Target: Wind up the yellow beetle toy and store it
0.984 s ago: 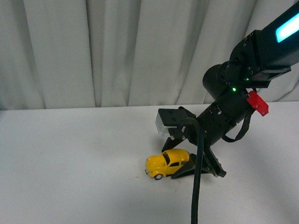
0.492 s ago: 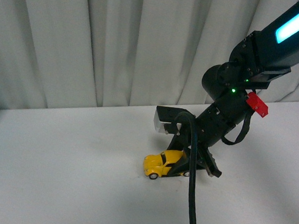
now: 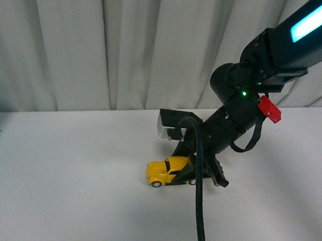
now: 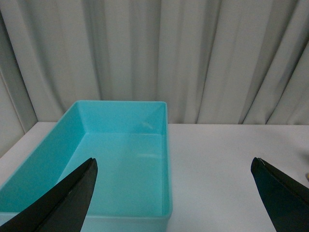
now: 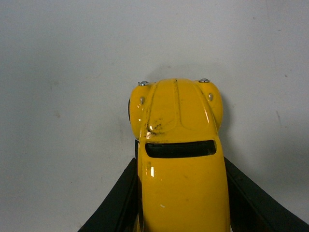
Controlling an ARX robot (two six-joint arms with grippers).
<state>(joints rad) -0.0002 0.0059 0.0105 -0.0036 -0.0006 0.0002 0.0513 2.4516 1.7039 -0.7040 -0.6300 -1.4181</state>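
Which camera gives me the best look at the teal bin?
Left wrist view: the teal bin sits in the left half there, showing its open, empty inside. Front view catches only a corner at the left edge; right wrist view shows none of it.

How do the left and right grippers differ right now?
The right gripper is closed on the yellow toy car, low at the table; the left gripper is wide open and empty. The right gripper points down at the table, the left gripper toward a turquoise box. Both have black fingers.
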